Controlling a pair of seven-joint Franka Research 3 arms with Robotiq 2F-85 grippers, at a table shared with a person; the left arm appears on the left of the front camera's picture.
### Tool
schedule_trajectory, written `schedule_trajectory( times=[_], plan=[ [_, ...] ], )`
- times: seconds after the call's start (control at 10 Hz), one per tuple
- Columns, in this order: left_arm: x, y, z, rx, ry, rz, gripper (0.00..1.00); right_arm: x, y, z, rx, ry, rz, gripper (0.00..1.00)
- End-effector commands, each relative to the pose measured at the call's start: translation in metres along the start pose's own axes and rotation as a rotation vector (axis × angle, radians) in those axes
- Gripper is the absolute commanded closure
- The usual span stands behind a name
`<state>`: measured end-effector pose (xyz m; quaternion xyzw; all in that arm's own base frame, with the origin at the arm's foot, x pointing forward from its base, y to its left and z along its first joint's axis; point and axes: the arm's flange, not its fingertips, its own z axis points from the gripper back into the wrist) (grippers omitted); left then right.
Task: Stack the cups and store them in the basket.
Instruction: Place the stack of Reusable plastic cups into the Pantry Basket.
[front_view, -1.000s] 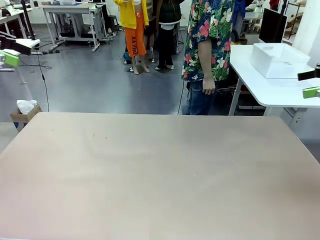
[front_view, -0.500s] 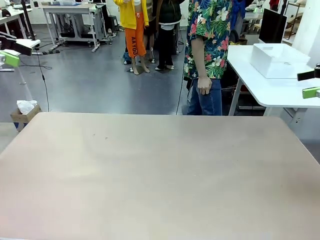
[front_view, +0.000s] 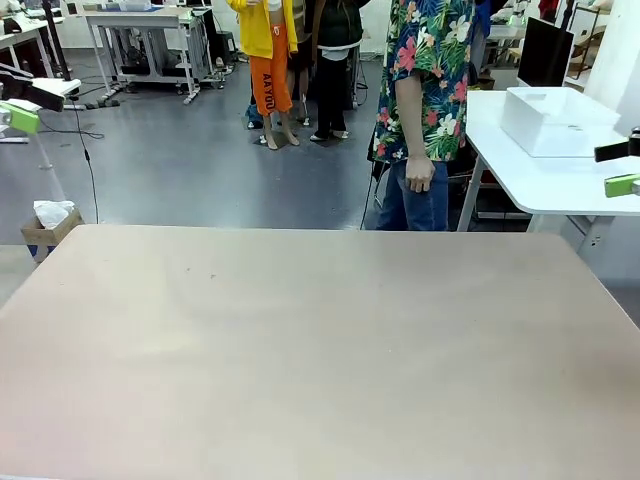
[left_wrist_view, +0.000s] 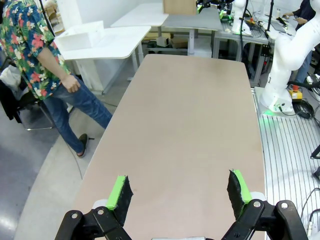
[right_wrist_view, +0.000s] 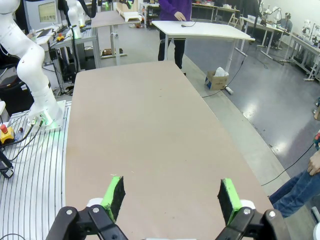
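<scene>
Basket (front_view: 556, 120) is sitting on a white side table at far right, well apart from the desk (front_view: 300, 340), w/ no cups on the desk. Left pincer (left_wrist_view: 180, 195) is hovering over the desk w/ jaws spread, gripping nothing. Person (front_view: 425, 90) is standing at the far edge, hand (front_view: 419, 173) hanging empty. Right pincer (right_wrist_view: 170, 197) is likewise spread (nothing between its pads). Risk: arms are waiting on things not yet brought, so moving early means grabbing air or meeting the person's hand.

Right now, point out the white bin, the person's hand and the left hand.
white bin (front_view: 556, 120), front view, on its near wall.
person's hand (front_view: 419, 175), front view, on the back of the hand.
left hand (left_wrist_view: 180, 192), left wrist view, midway between its open fingertips.
</scene>
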<state>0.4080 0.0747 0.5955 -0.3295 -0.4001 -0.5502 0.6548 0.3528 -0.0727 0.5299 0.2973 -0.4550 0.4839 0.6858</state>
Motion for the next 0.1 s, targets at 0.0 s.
schedule_trajectory(
  times=[0.0],
  plan=[
    [0.0014, -0.0012, 0.0012, -0.005, -0.006, -0.005, 0.0, 0.0027, -0.001, -0.0004, -0.006, -0.031, -0.004, 0.0]
  ],
)
